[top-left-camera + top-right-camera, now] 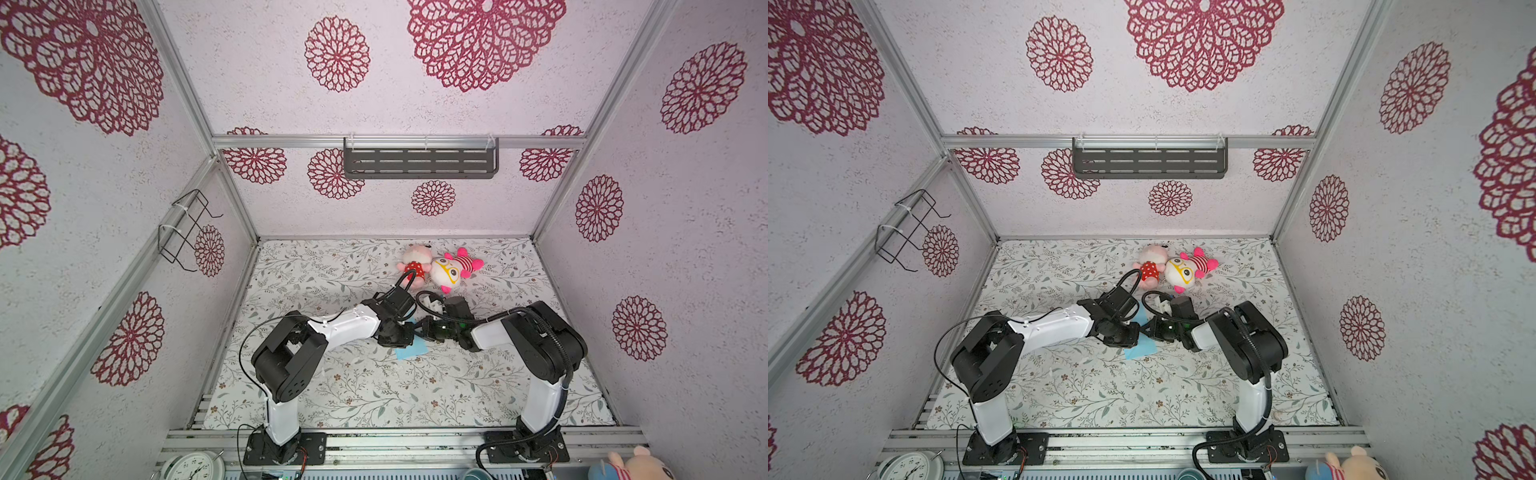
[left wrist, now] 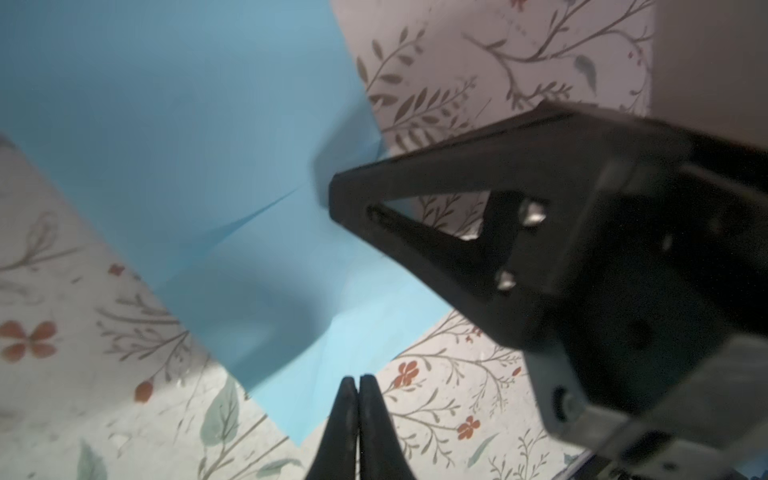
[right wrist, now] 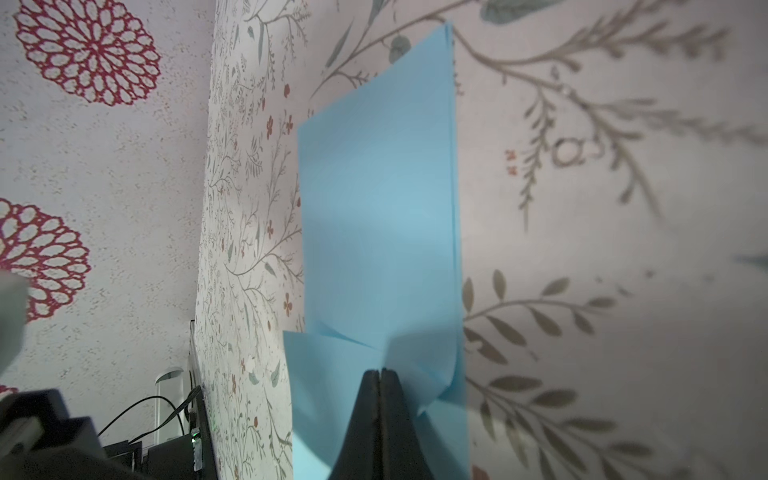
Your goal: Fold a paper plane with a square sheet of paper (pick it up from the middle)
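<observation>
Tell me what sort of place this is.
Probably a robot test booth: aluminium frame with wallpapered panels, two arms bolted to the front rail, a mat with paper and toys.

We find the square sheet of paper (image 1: 411,352) (image 3: 374,208), plain light blue, lying mostly flat below both pincers. The right gripper (image 3: 378,372) pinches it near the middle, where the paper buckles and creases. 1 corner lies just beside the left gripper (image 2: 358,380).
</observation>
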Controlling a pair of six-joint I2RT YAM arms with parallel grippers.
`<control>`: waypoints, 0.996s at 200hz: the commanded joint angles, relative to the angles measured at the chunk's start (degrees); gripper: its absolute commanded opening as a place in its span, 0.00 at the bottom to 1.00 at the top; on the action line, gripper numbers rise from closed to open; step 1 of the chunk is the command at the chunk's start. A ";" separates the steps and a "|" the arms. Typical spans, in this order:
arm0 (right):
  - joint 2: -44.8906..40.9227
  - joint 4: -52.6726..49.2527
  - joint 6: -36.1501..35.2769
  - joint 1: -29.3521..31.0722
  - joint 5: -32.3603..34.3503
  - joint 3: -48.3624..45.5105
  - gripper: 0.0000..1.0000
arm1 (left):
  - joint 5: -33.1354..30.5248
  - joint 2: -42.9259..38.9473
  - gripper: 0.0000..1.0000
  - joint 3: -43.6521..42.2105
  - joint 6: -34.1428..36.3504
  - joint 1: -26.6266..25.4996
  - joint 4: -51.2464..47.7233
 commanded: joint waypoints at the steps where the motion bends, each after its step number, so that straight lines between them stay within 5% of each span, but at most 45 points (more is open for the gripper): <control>1: 2.00 -1.29 2.08 -0.32 0.64 -1.79 0.00 | -0.95 2.73 0.08 1.48 0.87 0.43 0.41; 125: 3.22 0.79 3.89 -0.23 0.33 -2.72 0.00 | -2.95 8.57 0.05 5.37 2.15 1.14 0.08; 199: 4.11 0.39 4.76 -0.50 0.79 -2.41 0.00 | -4.85 5.00 0.00 1.48 1.80 -0.59 -3.81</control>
